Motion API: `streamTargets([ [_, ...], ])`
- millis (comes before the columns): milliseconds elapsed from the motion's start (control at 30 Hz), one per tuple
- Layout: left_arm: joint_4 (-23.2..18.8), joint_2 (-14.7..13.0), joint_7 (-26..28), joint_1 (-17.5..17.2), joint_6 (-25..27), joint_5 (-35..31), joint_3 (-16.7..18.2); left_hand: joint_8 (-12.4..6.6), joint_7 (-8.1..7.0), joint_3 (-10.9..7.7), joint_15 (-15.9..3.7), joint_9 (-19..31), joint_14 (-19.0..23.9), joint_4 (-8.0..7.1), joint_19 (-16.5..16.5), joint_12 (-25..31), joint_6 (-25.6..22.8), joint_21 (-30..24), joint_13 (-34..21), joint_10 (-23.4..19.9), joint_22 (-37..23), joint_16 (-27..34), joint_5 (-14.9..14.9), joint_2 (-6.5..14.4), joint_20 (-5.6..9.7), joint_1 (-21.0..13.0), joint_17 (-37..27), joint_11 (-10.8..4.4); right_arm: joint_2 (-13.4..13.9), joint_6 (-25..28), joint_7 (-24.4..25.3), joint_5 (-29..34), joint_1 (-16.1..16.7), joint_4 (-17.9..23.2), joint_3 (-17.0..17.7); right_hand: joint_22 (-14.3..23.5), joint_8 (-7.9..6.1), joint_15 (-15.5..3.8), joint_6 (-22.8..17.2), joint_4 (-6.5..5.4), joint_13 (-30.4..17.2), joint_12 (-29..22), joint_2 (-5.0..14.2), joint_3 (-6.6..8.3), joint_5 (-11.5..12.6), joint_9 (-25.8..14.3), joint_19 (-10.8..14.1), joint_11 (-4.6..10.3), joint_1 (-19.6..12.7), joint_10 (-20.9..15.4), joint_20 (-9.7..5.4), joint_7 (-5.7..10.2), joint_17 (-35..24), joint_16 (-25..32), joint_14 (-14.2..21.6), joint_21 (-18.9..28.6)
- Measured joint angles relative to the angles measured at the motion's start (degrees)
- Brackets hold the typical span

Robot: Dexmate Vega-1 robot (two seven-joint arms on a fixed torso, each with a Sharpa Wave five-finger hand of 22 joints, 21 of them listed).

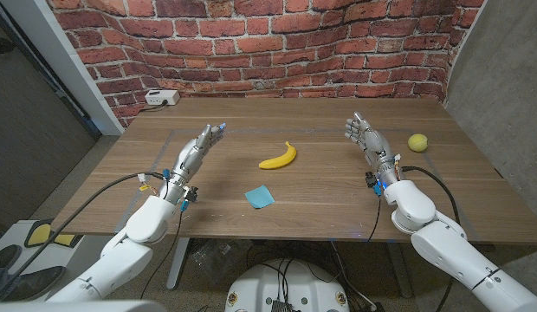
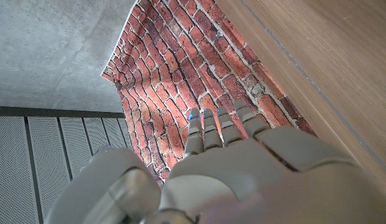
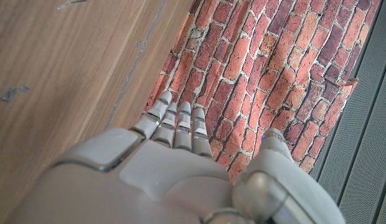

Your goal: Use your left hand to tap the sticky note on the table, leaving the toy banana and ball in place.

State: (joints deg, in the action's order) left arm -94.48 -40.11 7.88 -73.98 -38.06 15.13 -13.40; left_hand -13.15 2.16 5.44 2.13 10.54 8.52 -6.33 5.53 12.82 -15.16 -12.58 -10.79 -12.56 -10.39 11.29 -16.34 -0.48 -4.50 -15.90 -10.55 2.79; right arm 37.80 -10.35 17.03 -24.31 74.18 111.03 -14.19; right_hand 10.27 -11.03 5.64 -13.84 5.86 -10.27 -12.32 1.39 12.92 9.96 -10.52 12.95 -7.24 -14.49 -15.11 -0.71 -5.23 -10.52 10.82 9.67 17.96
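The blue sticky note (image 1: 259,197) lies on the surface (image 1: 320,208), just in front of the toy banana (image 1: 278,157); the ball (image 1: 417,142) sits well apart. The left robot hand (image 1: 199,147), fingers extended and empty, apparently hovers. Lower fingertips onto the note only, approaching from the near side to avoid the banana.

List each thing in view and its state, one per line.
Left hand: open, holds nothing, fingers straight, clear of the note.
Right hand: open, holds nothing.
Sticky note: flat on the table, untouched.
Banana: lying on the table, free.
Ball: resting on the table, beside the right hand, apart from it.
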Motion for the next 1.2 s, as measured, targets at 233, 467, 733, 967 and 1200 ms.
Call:
streamTargets([
  [233, -2.78, 1.81, 6.33, -3.31, 0.41, -9.64, 1.75, 0.00, -0.51, 0.25, -0.46, 0.00, 0.45, 0.25, 0.63, 0.00, -1.13, 0.00, 0.00, -0.55, 0.00, 0.00, -0.46, 0.16, 0.01, -0.16, 0.00, -0.54, 0.07, -0.13, 0.96, 0.80, 1.91, 1.55, 0.73, 0.00, 0.00, 0.00, 0.00, -0.03, 0.00, 0.00, 0.00, -0.03, 0.00, 0.00, 0.00, 0.00, 0.00, 0.00, 0.00, 0.00, 0.00, 0.00, 0.00, 0.00],
  [467, -7.04, 2.31, 11.93, -6.54, 5.73, -19.30, 2.88, -0.01, -0.41, 0.24, -0.62, -0.01, 0.62, 0.25, 0.72, 0.00, -1.64, 0.00, 0.00, -1.06, 0.00, 0.00, -0.46, 0.52, 0.10, -0.52, 0.01, -0.61, 0.23, 0.39, 1.54, 1.49, 2.90, 2.76, 1.32, -0.01, -0.23, -0.01, -0.61, -0.03, 0.00, 0.00, 0.00, -0.03, 0.00, 0.00, 0.00, 0.00, 0.00, 0.00, 0.00, 0.00, 0.00, 0.00, 0.00, -0.40],
  [733, -12.39, 0.72, 16.58, -8.89, 13.99, -29.33, 3.17, -0.25, -0.61, 0.24, -1.11, -0.01, 2.15, 0.25, 1.53, 0.44, -3.27, 0.00, 0.00, -2.82, 0.00, 0.39, -0.90, 1.13, 0.10, -1.12, 0.17, -1.39, 0.10, 0.48, 1.84, 2.04, 3.76, 3.32, 1.86, -0.01, -0.23, -0.01, -0.83, -0.03, 0.00, 0.00, 0.00, -0.03, 0.00, 0.00, 0.00, 0.00, 0.00, 0.00, 0.00, 0.22, 0.00, 0.00, 0.00, -0.49],
  [967, -16.18, -1.75, 18.89, -10.17, 20.43, -35.44, 2.89, -0.25, -0.87, 0.07, -1.40, -0.01, 2.84, 0.07, 2.15, 0.54, -4.16, 0.00, 0.00, -3.98, 0.00, 0.39, -1.07, 2.89, 0.10, -1.51, 0.10, -1.91, -0.32, -0.29, 2.14, 2.32, 4.84, 3.41, 2.41, -0.01, -0.23, -0.02, -0.93, -0.26, 0.00, 0.00, -0.20, -0.27, 0.00, 0.00, 0.00, 0.00, 0.19, 0.00, 0.00, 0.33, 0.00, 0.00, 0.00, -0.49],
  [1200, -19.93, -4.90, 19.17, -11.04, 27.05, -39.43, 2.16, -0.25, -1.75, -1.04, -1.73, -0.01, 3.12, -1.03, 2.13, 0.53, -4.59, 0.00, -0.09, -4.12, 0.00, 0.39, -1.65, 6.11, 0.08, -1.57, 0.00, -2.52, -0.86, -1.06, 2.61, 2.64, 5.93, 3.44, 2.84, -0.01, -0.23, -0.02, -1.01, -0.26, 0.00, 0.00, -0.31, -0.27, 0.00, 0.00, 0.00, 0.00, 0.31, 0.00, 0.00, 0.42, 0.00, 0.01, 0.00, -0.49],
])
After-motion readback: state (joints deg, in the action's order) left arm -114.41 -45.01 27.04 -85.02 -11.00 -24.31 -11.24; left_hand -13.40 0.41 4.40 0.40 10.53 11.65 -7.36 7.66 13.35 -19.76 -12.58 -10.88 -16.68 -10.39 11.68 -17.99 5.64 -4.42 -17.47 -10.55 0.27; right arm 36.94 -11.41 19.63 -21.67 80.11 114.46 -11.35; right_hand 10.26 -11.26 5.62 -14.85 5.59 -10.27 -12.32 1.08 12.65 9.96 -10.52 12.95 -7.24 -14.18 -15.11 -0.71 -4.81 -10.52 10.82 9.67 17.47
